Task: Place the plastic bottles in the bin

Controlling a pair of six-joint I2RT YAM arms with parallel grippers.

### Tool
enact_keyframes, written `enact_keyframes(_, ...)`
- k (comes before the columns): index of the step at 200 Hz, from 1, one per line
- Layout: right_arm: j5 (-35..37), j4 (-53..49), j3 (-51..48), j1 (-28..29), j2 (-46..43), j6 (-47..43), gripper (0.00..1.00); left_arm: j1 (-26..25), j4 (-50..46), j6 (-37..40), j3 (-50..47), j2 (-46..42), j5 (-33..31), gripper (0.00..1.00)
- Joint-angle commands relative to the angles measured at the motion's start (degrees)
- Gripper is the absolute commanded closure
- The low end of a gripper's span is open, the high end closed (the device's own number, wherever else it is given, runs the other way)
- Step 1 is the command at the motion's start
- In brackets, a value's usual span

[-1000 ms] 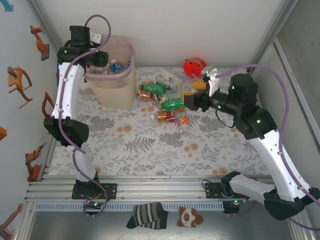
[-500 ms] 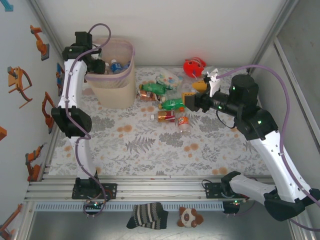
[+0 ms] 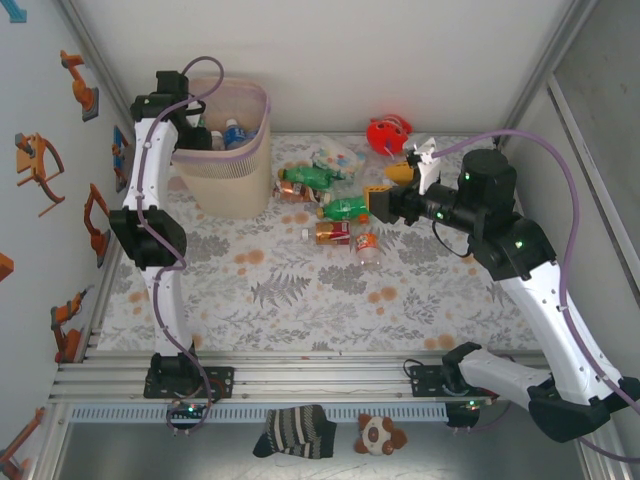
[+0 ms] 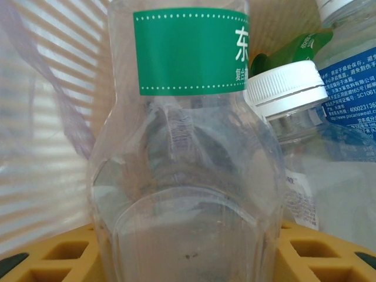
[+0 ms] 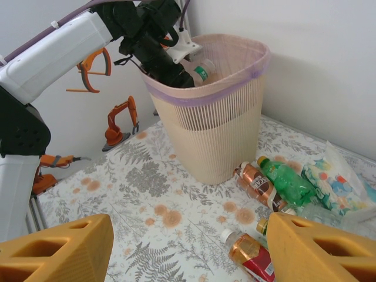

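Note:
My left gripper (image 3: 196,122) reaches into the pale pink bin (image 3: 228,185) at the back left. It is shut on a clear bottle with a green label (image 4: 188,117); my yellow fingers (image 4: 56,255) press its sides. In the right wrist view that bottle (image 5: 200,72) sits just inside the bin's rim (image 5: 235,88). Other bottles (image 4: 286,88) lie in the bin beside it. Several bottles lie on the table right of the bin: green ones (image 3: 308,177) (image 3: 345,209), a red-labelled one (image 3: 330,233) and a small one (image 3: 367,247). My right gripper (image 3: 388,188) hovers open and empty beside them.
A red round toy (image 3: 388,133) and a patterned packet (image 3: 338,158) lie at the back near the bottles. Orange toy excavators (image 3: 40,160) hang on the left wall. A sock (image 3: 295,430) and a plush (image 3: 380,434) lie in front of the arm bases.
My left arm has lowered its gripper with the clear bottle into the bin. The right arm has not moved.

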Motion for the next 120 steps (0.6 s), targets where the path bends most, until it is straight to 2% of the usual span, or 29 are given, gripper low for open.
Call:
enact_keyframes(1,0.34,0.29,2.15,0.47,-0.25,-0.74,0.31,0.25,-7.17,-0.93,0.11,2.12,3.49,0.48)
enact_keyframes(19,0.26,0.36,2.26,0.47,-0.2,-0.7,0.32,0.25,-7.2,-0.94,1.74,0.66,3.65,0.41)
enact_keyframes(71,0.25,0.98,2.44,0.51,0.02,-0.45,0.31,0.25,-4.35,-0.59,2.78,-6.08,4.63,0.32)
enact_keyframes(120,0.07,1.11,2.79,0.56,0.37,-0.44,0.31,0.25,-2.88,-1.2,2.11,-11.65,6.79,0.29)
